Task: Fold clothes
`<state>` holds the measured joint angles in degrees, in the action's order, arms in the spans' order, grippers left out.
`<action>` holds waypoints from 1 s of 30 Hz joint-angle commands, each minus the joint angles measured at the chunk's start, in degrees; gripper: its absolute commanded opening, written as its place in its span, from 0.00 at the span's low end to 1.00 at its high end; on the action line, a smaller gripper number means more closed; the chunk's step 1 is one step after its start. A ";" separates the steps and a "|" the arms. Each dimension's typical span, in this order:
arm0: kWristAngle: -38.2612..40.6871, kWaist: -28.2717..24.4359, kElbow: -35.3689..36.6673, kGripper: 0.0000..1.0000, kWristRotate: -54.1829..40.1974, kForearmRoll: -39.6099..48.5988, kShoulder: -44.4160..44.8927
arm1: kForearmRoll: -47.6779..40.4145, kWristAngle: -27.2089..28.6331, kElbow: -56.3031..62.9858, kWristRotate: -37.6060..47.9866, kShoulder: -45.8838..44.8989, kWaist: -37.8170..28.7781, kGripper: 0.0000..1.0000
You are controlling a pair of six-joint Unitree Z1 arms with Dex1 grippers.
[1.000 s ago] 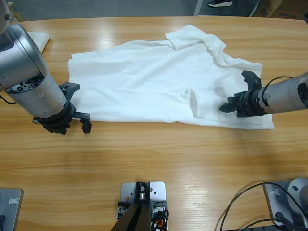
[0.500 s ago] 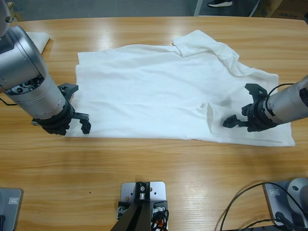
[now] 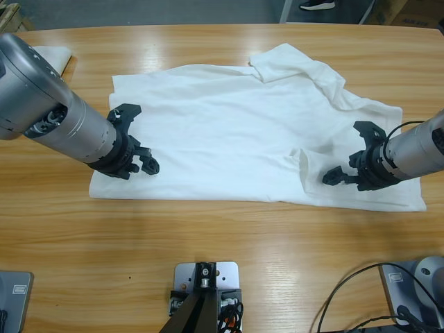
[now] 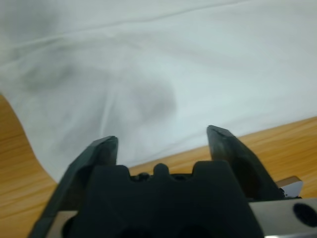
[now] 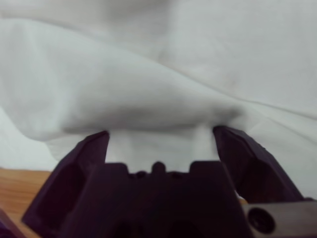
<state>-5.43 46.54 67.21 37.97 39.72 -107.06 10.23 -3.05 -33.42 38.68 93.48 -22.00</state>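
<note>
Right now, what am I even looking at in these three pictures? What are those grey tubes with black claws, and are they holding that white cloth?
The grey tubes are two robot arms, and each black claw is an end effector with two jaws for pinching things. One picture comes from a fixed camera above the wooden table. The other two come from small cameras on the arms' wrists, looking out between the jaws.

A large white T-shirt lies spread on the table, one sleeve flopped over near the far edge. The left end effector is over the shirt's left edge with its jaws apart. The right end effector sits over the shirt's right part, also open, with a soft ridge of cloth just ahead of it. Neither is gripping anything. Another white cloth lies at the far left corner.
</note>
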 commanded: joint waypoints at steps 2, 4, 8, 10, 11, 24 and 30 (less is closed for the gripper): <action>-1.06 -0.35 -8.93 0.37 -0.33 -12.30 -3.29 | 1.76 0.23 2.90 0.63 -1.11 -0.41 0.86; -1.95 -0.37 -8.97 0.66 -0.40 -12.47 -4.19 | 1.81 0.23 2.83 0.64 -1.34 -0.41 0.86; -3.36 -0.49 -8.07 0.96 -3.00 -12.21 -4.42 | 1.81 0.25 2.66 0.64 -1.02 -0.39 0.86; -3.36 -0.58 -8.07 0.96 -3.81 -12.12 -4.75 | 1.81 0.32 2.59 0.61 -0.90 -0.41 0.86; -3.41 -0.58 -8.18 0.96 -3.95 -12.12 -5.26 | 1.81 0.32 2.57 0.61 -0.80 -0.41 0.86; -2.04 2.06 -16.95 0.95 0.72 -12.63 -3.20 | 2.87 0.15 4.31 6.87 -2.55 -3.57 0.87; -1.86 9.67 -19.92 0.95 7.97 -12.82 -2.59 | 4.03 2.15 6.35 13.74 -3.99 -10.90 0.87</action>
<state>-8.17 49.49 54.09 39.73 26.80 -106.83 11.68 -2.74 -30.89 46.44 90.81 -26.67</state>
